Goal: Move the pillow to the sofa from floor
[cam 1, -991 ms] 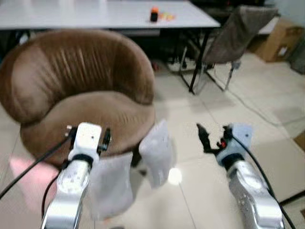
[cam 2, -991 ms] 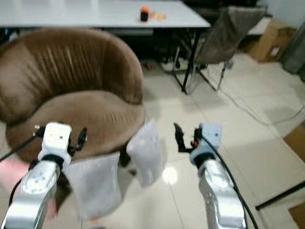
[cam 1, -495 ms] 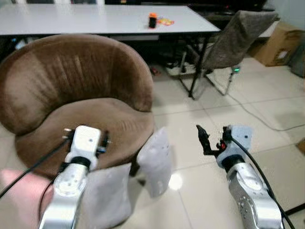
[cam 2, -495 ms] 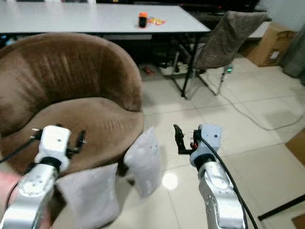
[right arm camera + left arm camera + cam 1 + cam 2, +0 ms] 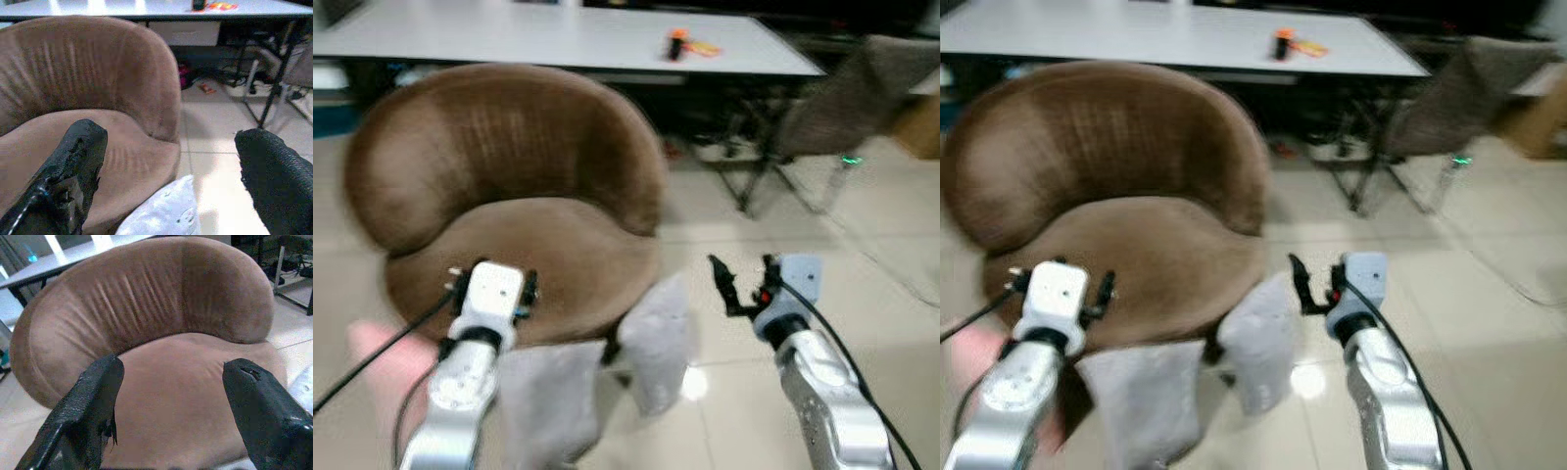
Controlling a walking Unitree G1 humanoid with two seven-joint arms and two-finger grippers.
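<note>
A round brown sofa stands in front of me. Two pale grey pillows lean against its front on the tiled floor: one at the right corner of the seat, one lower and closer to me. My left gripper hovers over the seat's front edge, above the nearer pillow, open and empty. My right gripper hangs just right of the other pillow, also open and empty.
A long white table stands behind the sofa with a small orange-topped item on it. A cloth-draped chair stands at the back right. Bare tiled floor lies to the right. A blurred pink patch shows at lower left.
The whole picture has slid to the right and blurred, so the camera has turned. Both grippers stay open, and the pillows lean where they were.
</note>
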